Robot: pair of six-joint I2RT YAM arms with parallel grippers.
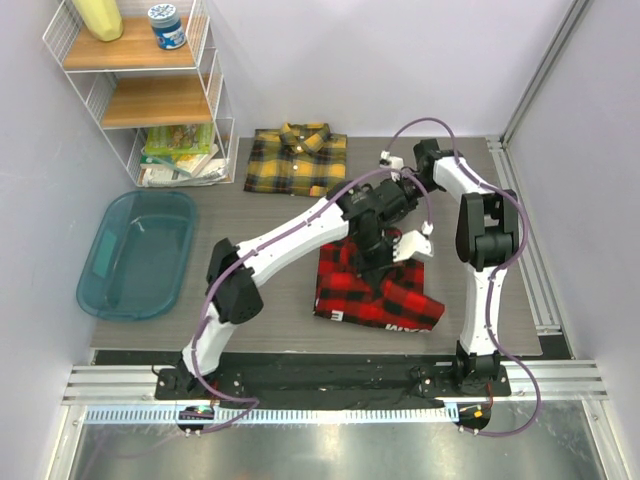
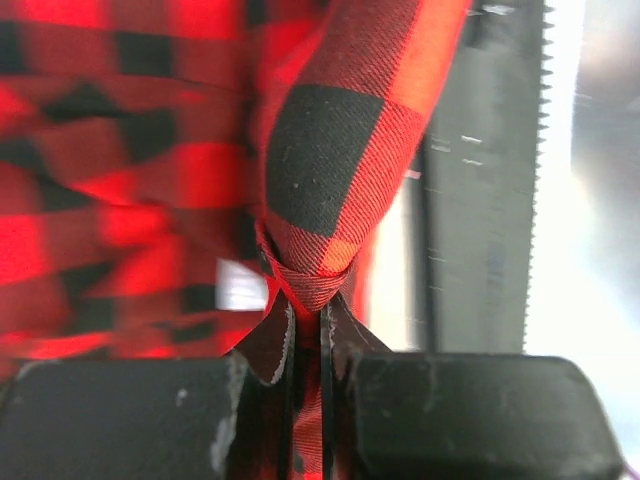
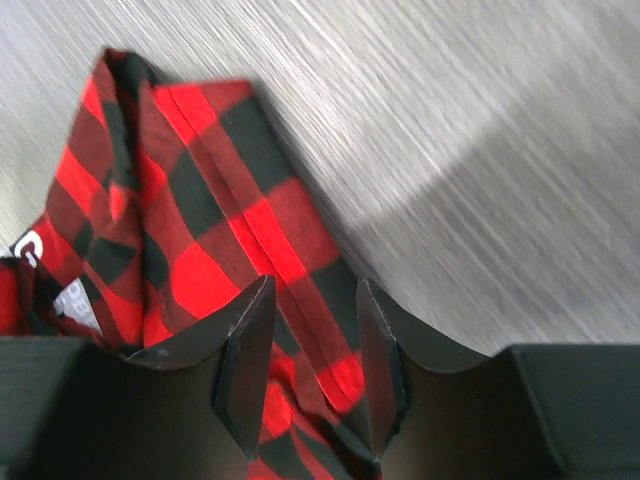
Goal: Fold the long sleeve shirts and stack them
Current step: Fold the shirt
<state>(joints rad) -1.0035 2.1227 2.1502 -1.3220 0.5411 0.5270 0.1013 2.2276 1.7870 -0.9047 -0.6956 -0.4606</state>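
The red-and-black shirt (image 1: 385,295) lies mid-tabletop (image 1: 260,215), partly folded. The left gripper (image 2: 308,310) is pressed together on a pinch of its cloth, and the right gripper (image 3: 315,290) stands spread astride a hem strip. The yellow-and-black shirt (image 1: 298,158) sits folded at the far edge. Folding appears to be under way. Next, the right gripper likely needs to clamp before the fold is carried over.

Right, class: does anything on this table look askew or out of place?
Yes. The red-and-black plaid flannel shirt lies rumpled and skewed mid-table, one fold pinched up by the left gripper; the yellow-and-black plaid shirt behind sits neatly folded.
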